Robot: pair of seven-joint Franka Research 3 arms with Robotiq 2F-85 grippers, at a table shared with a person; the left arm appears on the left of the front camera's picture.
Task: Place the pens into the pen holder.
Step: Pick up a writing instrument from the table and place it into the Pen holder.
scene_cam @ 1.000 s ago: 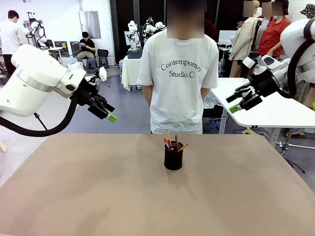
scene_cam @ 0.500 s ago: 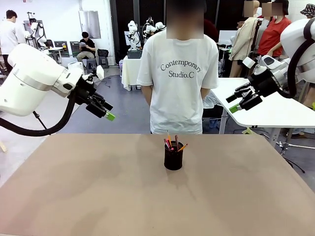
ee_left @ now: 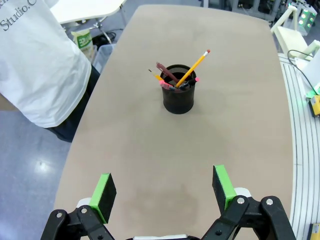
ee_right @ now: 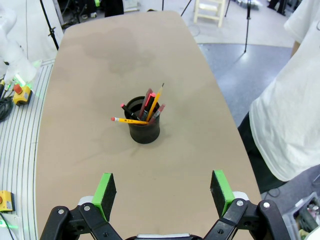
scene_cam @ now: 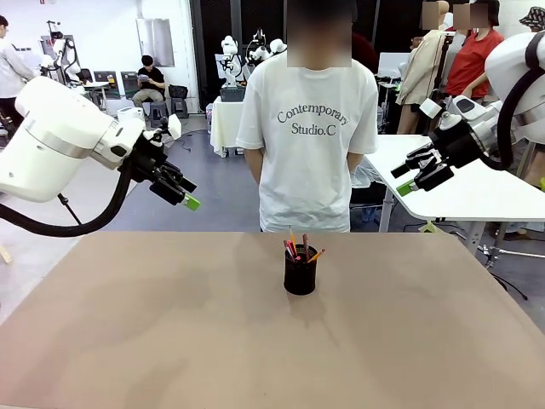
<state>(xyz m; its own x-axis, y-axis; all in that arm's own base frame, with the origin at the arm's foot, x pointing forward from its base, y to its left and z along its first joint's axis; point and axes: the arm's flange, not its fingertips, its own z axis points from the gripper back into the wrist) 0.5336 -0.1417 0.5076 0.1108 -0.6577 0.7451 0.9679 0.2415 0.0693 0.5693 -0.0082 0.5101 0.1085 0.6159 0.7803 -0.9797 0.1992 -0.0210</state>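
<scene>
- The holder [scene_cam: 300, 271], a black mesh cup, stands upright on the tan worktop [scene_cam: 170, 324], a little right of centre in the front view and toward the far edge.
- The pens [scene_cam: 296, 246] stand inside the holder and fan out above its rim; no pen lies on the worktop.
- In the left wrist view the holder [ee_left: 178, 95] sits in the upper middle of the frame, with a yellow pen [ee_left: 192, 67] leaning up and to the right and a reddish-brown one [ee_left: 165, 71] leaning left.
- In the right wrist view the holder [ee_right: 144, 126] is near the centre; a yellow pen [ee_right: 129, 120] lies almost flat across the rim, pointing left, and a red one [ee_right: 147, 102] stands steeper.
- The left gripper [scene_cam: 183, 194] hangs in the air at the left of the front view, well apart from the holder; its green-padded fingers [ee_left: 105, 190] are spread wide with nothing between them.
- The right gripper [scene_cam: 415, 173] hangs in the upper right of the front view, also well clear of the holder; its fingers [ee_right: 220, 191] are spread wide and hold nothing.
- A person [scene_cam: 308, 119] in a white T-shirt stands at the far edge, just behind the holder, arms held behind the back.
</scene>
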